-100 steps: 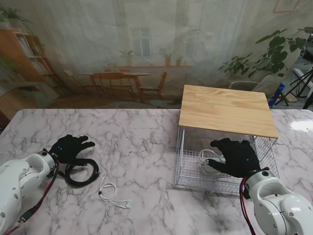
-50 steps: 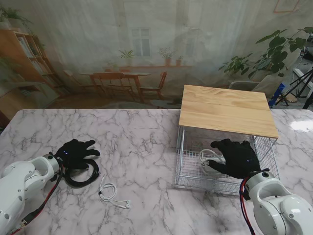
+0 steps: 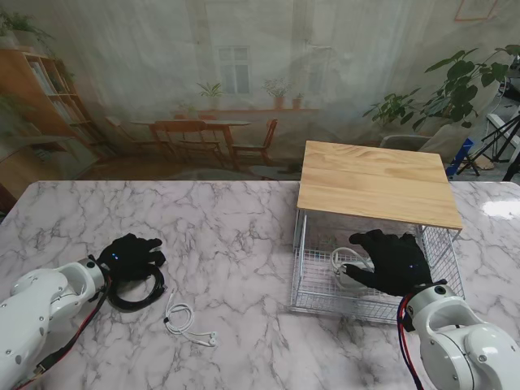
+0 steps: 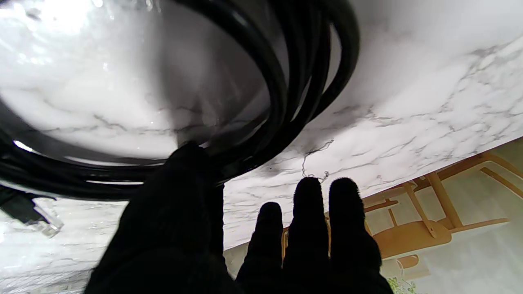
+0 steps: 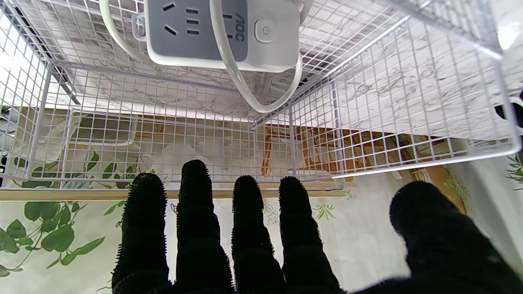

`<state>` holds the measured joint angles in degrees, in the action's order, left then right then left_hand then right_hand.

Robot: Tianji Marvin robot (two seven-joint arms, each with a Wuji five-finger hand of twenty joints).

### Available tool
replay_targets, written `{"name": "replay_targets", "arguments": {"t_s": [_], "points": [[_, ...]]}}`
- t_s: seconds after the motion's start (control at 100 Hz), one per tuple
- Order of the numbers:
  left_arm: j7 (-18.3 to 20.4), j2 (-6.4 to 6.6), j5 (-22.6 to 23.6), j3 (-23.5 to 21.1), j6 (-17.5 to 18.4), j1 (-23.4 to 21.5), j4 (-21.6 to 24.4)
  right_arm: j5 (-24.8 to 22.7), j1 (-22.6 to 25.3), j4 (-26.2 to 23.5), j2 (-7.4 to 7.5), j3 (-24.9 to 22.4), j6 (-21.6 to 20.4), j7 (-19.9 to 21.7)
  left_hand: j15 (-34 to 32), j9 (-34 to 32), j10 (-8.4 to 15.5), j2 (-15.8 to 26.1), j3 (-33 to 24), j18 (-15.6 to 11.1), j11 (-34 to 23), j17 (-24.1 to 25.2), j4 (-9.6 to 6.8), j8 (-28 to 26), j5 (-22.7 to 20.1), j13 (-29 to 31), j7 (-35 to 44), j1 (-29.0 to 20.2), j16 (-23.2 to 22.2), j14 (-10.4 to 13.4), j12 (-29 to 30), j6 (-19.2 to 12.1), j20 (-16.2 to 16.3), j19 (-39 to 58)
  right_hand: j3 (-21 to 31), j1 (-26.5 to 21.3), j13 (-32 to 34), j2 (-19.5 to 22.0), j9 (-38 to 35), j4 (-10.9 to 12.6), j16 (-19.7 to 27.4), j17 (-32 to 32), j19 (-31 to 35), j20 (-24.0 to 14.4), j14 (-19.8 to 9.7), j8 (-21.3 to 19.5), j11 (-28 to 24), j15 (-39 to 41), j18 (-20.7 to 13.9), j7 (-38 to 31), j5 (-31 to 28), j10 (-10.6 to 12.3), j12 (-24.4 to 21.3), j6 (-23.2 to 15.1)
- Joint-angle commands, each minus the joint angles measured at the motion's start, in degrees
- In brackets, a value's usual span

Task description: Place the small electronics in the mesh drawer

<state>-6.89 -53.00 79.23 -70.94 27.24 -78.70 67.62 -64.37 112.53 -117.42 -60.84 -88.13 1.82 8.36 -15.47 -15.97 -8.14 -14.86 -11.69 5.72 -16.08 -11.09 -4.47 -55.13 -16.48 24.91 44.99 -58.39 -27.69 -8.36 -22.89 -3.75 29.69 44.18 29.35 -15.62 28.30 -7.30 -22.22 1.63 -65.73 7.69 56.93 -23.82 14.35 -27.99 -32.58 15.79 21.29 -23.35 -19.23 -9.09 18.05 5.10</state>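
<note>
Two black-gloved hands on show. Left hand (image 3: 130, 254) sits right over the coiled black cable (image 3: 136, 288) on the marble table (image 3: 236, 244), palm down; from the wrist its thumb (image 4: 179, 192) touches the coil while the other fingers (image 4: 308, 216) reach straight out beyond it, nothing clamped. Cable's clear plug (image 4: 43, 224) lies on the marble. Just right of the coil, nearer to me, rests a white earphone cord (image 3: 185, 321). Right hand (image 3: 394, 262) hovers above the open mesh drawer (image 3: 313, 296), fingers (image 5: 196, 212) spread, holding nothing; a white power strip (image 5: 222, 34) with its looped cord lies on the drawer floor beyond the fingertips. Wooden top (image 3: 375, 183) caps the drawer frame. Behind, a printed café backdrop (image 3: 203, 97) and leafy plant (image 3: 451, 93).
</note>
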Motion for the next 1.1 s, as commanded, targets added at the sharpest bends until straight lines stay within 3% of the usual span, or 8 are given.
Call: {"name": "replay_targets", "arguments": {"t_s": [0.0,0.29,0.33,0.43,0.5,0.65,0.86,1.09], "points": [[1.62,0.02,0.45,1.14,-0.18,-0.04,-1.39,0.02,0.16,0.24,-0.10,0.12,0.26,-0.05,-1.95,-2.18,0.06,-4.19,2.27,-0.90,-1.69,-0.70,3.20,-3.36,-1.23,1.65,3.92,-3.54,-1.08,0.55,-1.85,0.74,-0.89,2.32,-0.55,-0.67,-1.31,-0.76,0.29,-1.70,0.45,-1.05,-1.08,0.71,0.88,0.80,0.75,-3.14,1.49,-0.68,0.00,-0.09,-0.37,-1.20],[1.27,0.60,1.69,4.55,-0.73,2.05,-2.68,0.23,0.07,0.50,-0.18,0.26,0.48,-0.81,-11.42,-15.51,1.73,-4.88,2.52,0.62,-11.28,-7.59,2.00,-16.42,-7.78,13.43,23.43,-7.36,-11.19,-0.31,-12.43,4.68,1.95,11.16,-0.79,-1.93,-1.23,-0.47,0.22,-1.74,0.43,-1.09,-1.13,0.73,0.91,0.84,0.54,-3.11,1.59,-0.88,0.10,-0.06,-0.35,-1.23],[0.98,0.71,1.84,5.36,-0.76,2.53,-3.10,0.26,0.07,0.53,-0.19,0.25,0.48,-0.94,-12.78,-19.92,1.97,-4.88,0.89,0.53,-9.48,-9.67,2.04,-17.42,-10.04,16.20,25.54,-7.50,-13.44,-0.28,-23.75,6.21,1.85,13.07,-0.90,-2.03,-1.21,-0.47,0.27,-1.75,0.43,-1.09,-1.13,0.73,0.82,0.84,0.54,-3.10,1.59,-0.94,0.05,-0.10,-0.36,-1.19],[-1.21,0.99,2.15,7.40,-1.17,3.78,-4.45,0.45,0.06,0.59,-0.23,0.31,0.64,-1.24,-15.45,-31.83,3.06,-7.13,-0.06,0.25,-1.19,-15.51,0.51,-18.49,-13.25,23.43,28.81,-10.86,-17.43,1.05,-34.34,9.41,1.55,16.75,-1.09,-2.53,-1.20,-0.31,0.26,-1.74,0.43,-1.12,-1.17,0.75,0.95,0.86,0.47,-3.10,1.63,-1.02,0.11,-0.05,-0.36,-1.21],[-3.31,1.11,2.10,8.53,-1.64,4.50,-5.39,0.53,0.08,0.56,-0.25,0.34,0.77,-1.30,-15.91,-34.42,2.76,-8.05,-2.04,-0.58,-1.35,-19.69,-1.03,-19.62,-14.03,27.72,29.83,-10.94,-18.08,0.68,-34.48,10.68,1.48,18.52,-1.28,-2.81,-1.17,-0.28,0.29,-1.73,0.42,-1.14,-1.19,0.76,0.93,0.88,0.46,-3.09,1.61,-1.10,0.13,-0.07,-0.38,-1.20],[-6.40,1.13,2.01,8.84,-1.63,4.90,-6.14,0.60,0.10,0.48,-0.27,0.34,0.94,-1.36,-17.79,-35.75,2.75,-9.23,-8.37,-2.99,-1.36,-25.12,-0.59,-24.13,-13.93,32.48,30.02,-9.54,-14.90,0.37,-33.40,10.90,0.03,20.44,-1.61,-3.25,-1.18,-0.11,0.32,-1.73,0.41,-1.20,-1.26,0.80,0.98,0.92,0.42,-3.09,1.67,-1.18,0.24,0.00,-0.40,-1.21],[-8.32,0.78,1.95,6.52,-1.16,3.82,-5.25,0.79,-0.03,0.44,-0.28,0.51,1.13,-1.34,-19.03,-39.35,4.21,-10.95,-15.36,-3.28,2.54,-24.73,-1.54,-28.39,-13.15,32.92,28.16,-8.28,-22.45,2.87,-26.69,9.09,2.30,20.37,-2.11,-3.69,-1.11,0.14,0.30,-1.71,0.39,-1.18,-1.25,0.82,1.03,1.00,0.31,-3.06,1.70,-1.34,0.30,-0.17,-0.42,-1.16],[-7.24,-0.21,-0.20,2.59,-0.42,2.14,-3.67,0.96,0.04,0.27,-0.30,0.51,1.22,-1.29,-21.88,-39.45,4.85,-10.55,-17.12,-3.50,-0.65,-24.10,-0.82,-30.43,-11.84,33.03,27.09,-8.23,-26.36,3.29,-29.09,8.05,6.16,21.64,-2.45,-3.87,-1.02,0.09,0.16,-1.67,0.36,-1.07,-1.16,0.82,1.07,1.10,0.16,-3.03,1.64,-1.48,0.33,-0.08,-0.41,-1.02]]}}
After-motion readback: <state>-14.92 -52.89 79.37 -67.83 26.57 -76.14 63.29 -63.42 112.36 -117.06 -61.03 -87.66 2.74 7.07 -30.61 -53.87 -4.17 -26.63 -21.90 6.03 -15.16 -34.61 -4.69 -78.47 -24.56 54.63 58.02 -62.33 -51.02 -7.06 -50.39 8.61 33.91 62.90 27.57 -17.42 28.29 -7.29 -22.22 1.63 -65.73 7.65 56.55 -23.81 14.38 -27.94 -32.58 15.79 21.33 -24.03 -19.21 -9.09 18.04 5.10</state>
